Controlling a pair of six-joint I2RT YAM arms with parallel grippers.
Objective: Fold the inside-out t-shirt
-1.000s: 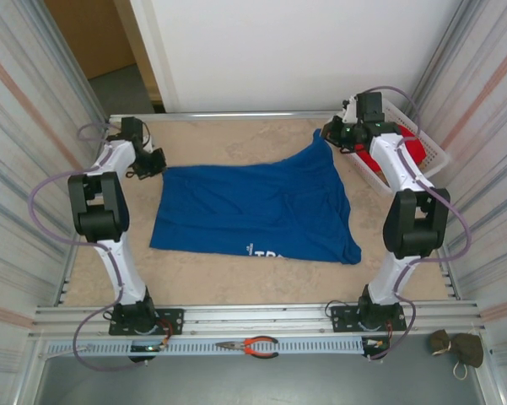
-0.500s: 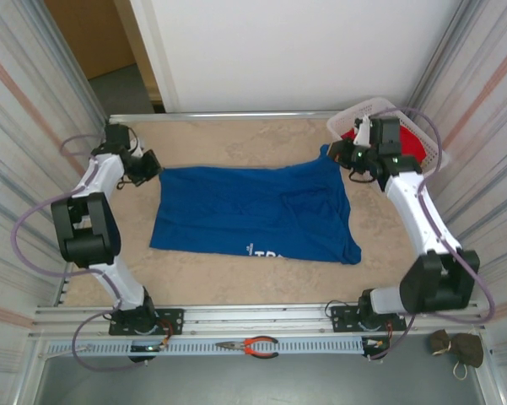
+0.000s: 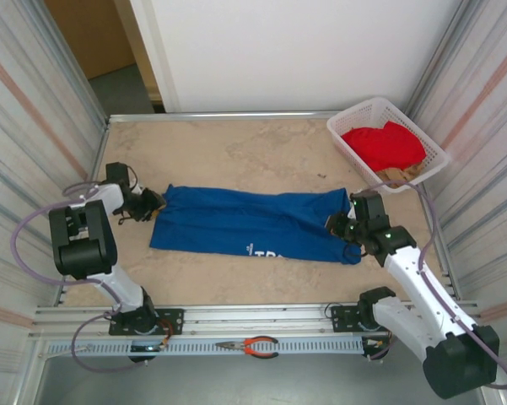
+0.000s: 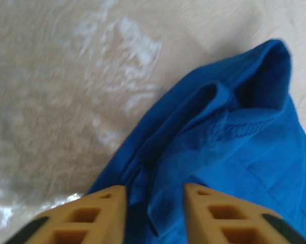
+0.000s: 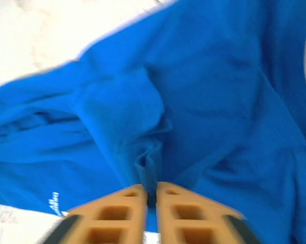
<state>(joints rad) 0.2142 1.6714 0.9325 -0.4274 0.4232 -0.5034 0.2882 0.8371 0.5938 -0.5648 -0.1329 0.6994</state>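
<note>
The inside-out t-shirt [image 3: 245,221] is royal blue and lies folded into a long narrow band across the table, with white lettering [image 3: 266,251] at its near edge. My left gripper [image 3: 152,202] sits low at the band's left end. In the left wrist view its fingers [image 4: 155,192] stand open, with rumpled blue cloth [image 4: 234,132] lying loose between and ahead of them. My right gripper [image 3: 339,226] is at the band's right end. In the right wrist view its fingers [image 5: 150,189] are pinched on a small ridge of the blue cloth [image 5: 203,101].
A white basket [image 3: 353,162] at the far right corner holds a red garment [image 3: 384,145] and a tan cloth [image 3: 396,175]. Red-handled pliers [image 3: 253,345] lie on the front rail. Corrugated walls stand close on both sides.
Both grippers came from the far side toward the near side, drawing the shirt's far edge over itself into a narrow band. The left jaws have parted.
</note>
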